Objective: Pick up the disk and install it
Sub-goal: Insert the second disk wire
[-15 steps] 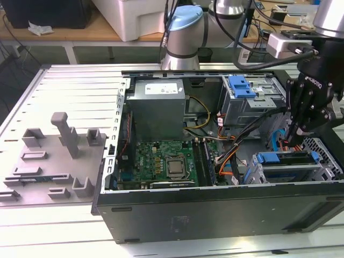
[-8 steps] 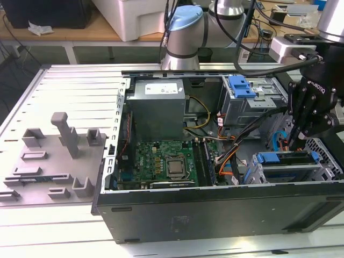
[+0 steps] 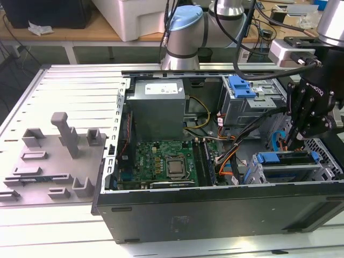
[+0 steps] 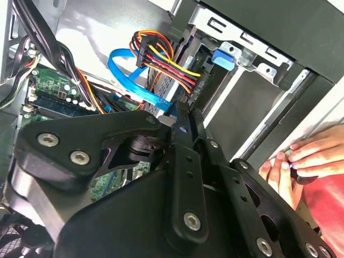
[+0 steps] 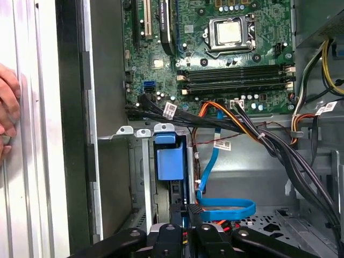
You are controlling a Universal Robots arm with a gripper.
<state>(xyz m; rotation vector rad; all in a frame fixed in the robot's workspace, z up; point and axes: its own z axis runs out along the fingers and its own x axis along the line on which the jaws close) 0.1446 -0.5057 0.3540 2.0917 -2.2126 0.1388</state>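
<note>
Step in hand, as we judge it: installation, not pick-up. In the exterior view the gripper (image 3: 290, 141) hangs inside the open computer case (image 3: 215, 215), at the exterior view's right, just above the drive cage (image 3: 285, 167). In the first wrist view, what we take to be the disk (image 5: 167, 164) stands on edge in the cage (image 5: 141, 177) slot, blue carrier frame towards the camera, and the gripper (image 5: 188, 215) sits at its near end. The pincer is clamped, most likely on the carrier, but we cannot tell whether the disk is fully seated. The blue data cable (image 5: 226, 207) loops just beside the gripper, and the bundle of power leads (image 5: 236, 121) runs across beyond the cage. A person's hand (image 5: 8, 107) is off the case, over the table beside it. Our judgement: the next move calls for a straight line along the slot, clear of the cable loop, and for the hand to be kept off the case.
</note>
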